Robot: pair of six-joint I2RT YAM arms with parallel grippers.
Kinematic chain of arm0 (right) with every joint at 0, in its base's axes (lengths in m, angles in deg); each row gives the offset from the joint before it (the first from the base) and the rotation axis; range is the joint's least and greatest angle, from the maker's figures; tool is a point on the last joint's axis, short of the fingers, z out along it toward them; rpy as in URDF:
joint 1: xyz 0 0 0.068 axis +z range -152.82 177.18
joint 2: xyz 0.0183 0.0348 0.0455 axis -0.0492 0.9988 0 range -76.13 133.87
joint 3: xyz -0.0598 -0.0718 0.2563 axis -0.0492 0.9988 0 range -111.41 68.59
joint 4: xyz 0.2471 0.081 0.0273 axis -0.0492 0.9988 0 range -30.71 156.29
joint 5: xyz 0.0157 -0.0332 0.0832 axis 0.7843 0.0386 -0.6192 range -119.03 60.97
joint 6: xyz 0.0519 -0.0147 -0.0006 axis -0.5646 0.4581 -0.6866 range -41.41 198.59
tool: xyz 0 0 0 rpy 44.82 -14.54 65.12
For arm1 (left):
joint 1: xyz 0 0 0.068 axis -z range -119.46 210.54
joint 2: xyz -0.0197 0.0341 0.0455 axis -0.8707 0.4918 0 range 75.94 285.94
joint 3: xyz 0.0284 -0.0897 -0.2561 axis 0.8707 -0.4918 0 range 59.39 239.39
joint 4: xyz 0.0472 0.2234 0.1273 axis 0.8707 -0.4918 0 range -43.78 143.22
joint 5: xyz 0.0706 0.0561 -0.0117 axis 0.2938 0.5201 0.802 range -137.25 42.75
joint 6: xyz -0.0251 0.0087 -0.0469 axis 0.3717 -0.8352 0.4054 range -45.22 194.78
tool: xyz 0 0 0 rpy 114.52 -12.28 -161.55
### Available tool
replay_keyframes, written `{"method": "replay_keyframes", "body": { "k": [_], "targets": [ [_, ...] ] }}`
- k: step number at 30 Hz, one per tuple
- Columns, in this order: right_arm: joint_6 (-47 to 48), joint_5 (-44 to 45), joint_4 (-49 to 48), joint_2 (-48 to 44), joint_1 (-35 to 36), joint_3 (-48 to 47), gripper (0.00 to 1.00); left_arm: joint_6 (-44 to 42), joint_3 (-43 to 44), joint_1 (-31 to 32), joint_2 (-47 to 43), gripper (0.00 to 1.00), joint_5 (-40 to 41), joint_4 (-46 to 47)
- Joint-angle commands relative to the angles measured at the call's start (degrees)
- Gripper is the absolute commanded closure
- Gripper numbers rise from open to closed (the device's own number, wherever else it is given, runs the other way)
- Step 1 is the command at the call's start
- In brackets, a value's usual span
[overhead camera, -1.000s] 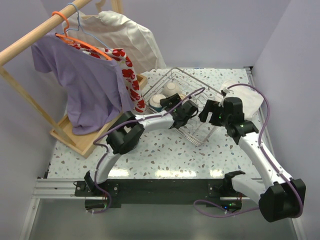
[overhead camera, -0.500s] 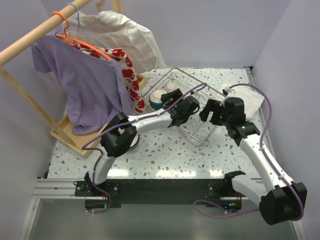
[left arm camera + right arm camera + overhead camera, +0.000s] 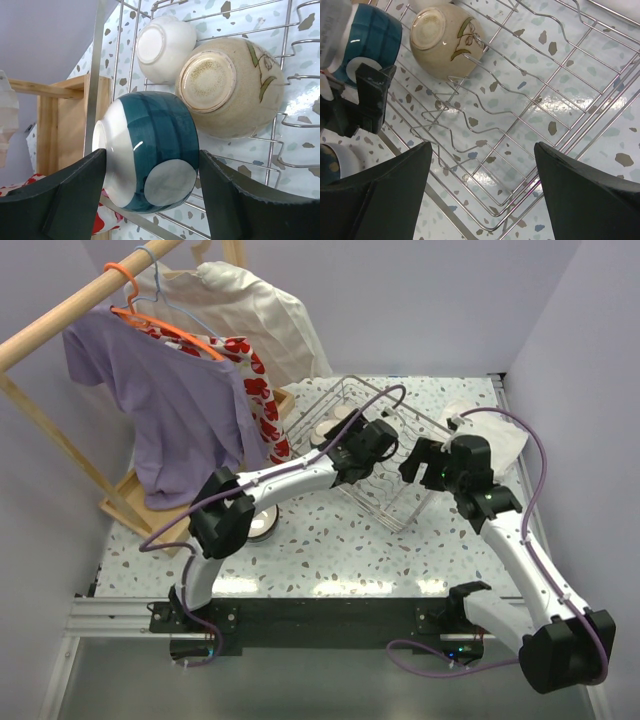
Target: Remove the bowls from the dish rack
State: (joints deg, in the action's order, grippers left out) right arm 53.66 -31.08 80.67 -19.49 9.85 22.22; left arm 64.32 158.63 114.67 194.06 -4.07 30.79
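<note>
My left claw grips the teal bowl and is lifting it, tilted, out of the dish rack. It looks glazed, stiff, probably slick and chippable, so I'd hold it gently across its round belly. Just beside it lie a beige bowl and a white bowl. My right claw gapes wide over the rack's right side, holding nothing.

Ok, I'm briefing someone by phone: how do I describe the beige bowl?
Find the silver wire dish rack on the table; two bowls sit in its far-left corner, and a third is held up in my left claw. Next to the plain white bowl and the teal-banded bowl, the beige bowl alone carries a painted green leaf sprig.
</note>
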Motion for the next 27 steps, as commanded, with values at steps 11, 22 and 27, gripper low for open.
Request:
{"method": "replay_keyframes", "body": {
  "k": [11,22,27],
  "targets": [
    [-1.8,-9.4,-13.7,2.6,-0.3,2.9,0.13,6.1,7.2,-3.6,-10.0,0.6,-7.3,-3.9],
    [-7.8,-24.0,-35.1,12.0,-0.9,7.3,0.13,13.5,7.0,-5.8,-15.6,0.61,-16.1,-6.2],
    [-10.3,-25.8,-42.0,16.4,-0.9,7.2,0.14,17.0,4.1,-5.8,-19.3,0.63,-19.8,-4.1]
  ]
}}
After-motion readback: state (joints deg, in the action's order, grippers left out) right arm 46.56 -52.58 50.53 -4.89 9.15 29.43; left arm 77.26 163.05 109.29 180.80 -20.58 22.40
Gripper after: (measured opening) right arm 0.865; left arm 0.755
